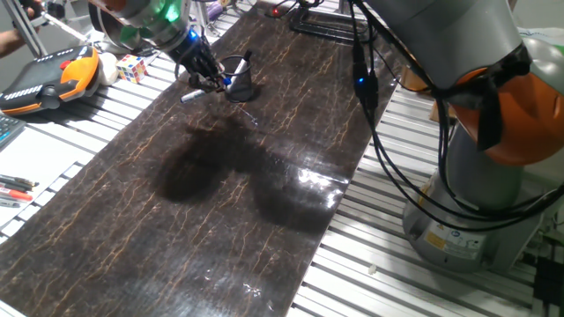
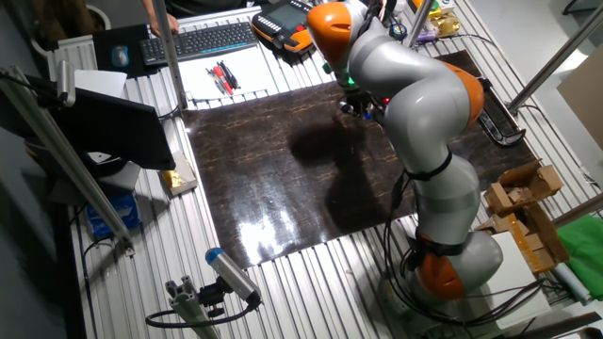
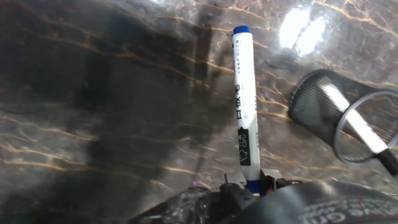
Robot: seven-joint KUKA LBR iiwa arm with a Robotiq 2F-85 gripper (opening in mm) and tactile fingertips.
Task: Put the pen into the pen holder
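White barrel and blue end tell us we have the right pen [image 3: 244,99]: in the hand view it juts out from the gripper [image 3: 249,186], whose fingers are closed on its near end, and it hangs clear above the dark marbled mat [image 1: 229,202]. The pen holder [image 3: 339,115], a black mesh cup, sits just to the right of the pen and slightly nearer the hand, and it already has another pen [image 3: 364,134] leaning inside it.

From one fixed view we see the gripper just left of the pen holder [image 1: 241,84], at about rim height, at the far end of the mat. The arm hides the holder in the other fixed view.

We judge the step in hand to be carrying the pen over the holder's mouth. To do it well, we should tip the free end downward, centre it over the open part of the rim away from the pen already inside, and lower until the tip is well below the rim before opening. Releasing too early, or catching the rim, could knock the light cup over or send the pen rolling across the mat.
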